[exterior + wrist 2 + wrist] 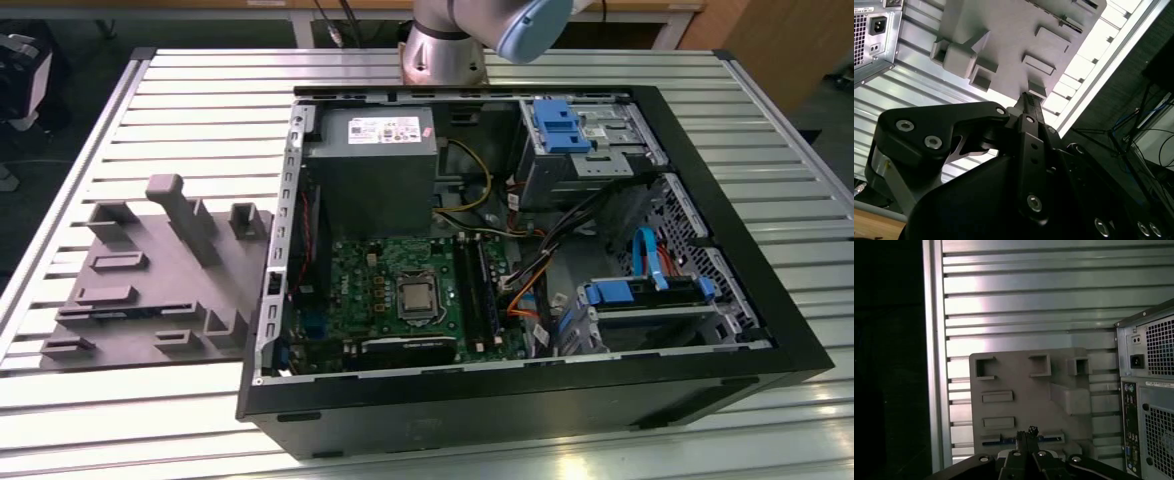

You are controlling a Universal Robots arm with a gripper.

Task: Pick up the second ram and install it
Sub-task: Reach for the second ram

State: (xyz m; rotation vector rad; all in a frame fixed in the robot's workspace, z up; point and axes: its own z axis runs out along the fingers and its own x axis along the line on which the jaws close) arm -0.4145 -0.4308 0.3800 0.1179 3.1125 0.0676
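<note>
A thin dark strip with a bluish edge, which looks like the second ram (1004,441), stands in the long slot of the grey holder block (1024,385). In the exterior view the same slot shows as a dark line (134,311) on the block (147,270), which sits to the exterior view's left of the open computer case (507,410). My gripper (1027,432) hovers high over the block's edge with its narrow fingers pressed together and nothing between them. In the second wrist view the gripper (1029,97) points at the block's edge (1019,35). Long black slots (474,290) lie on the green motherboard (380,290).
The slatted metal table (200,90) carries the case and the block. The arm's base (447,50) stands at the far edge behind the case. Cables, blue drive brackets (561,125) and a power supply (374,160) crowd the case. The case's rear panel (1149,390) rises beside the block.
</note>
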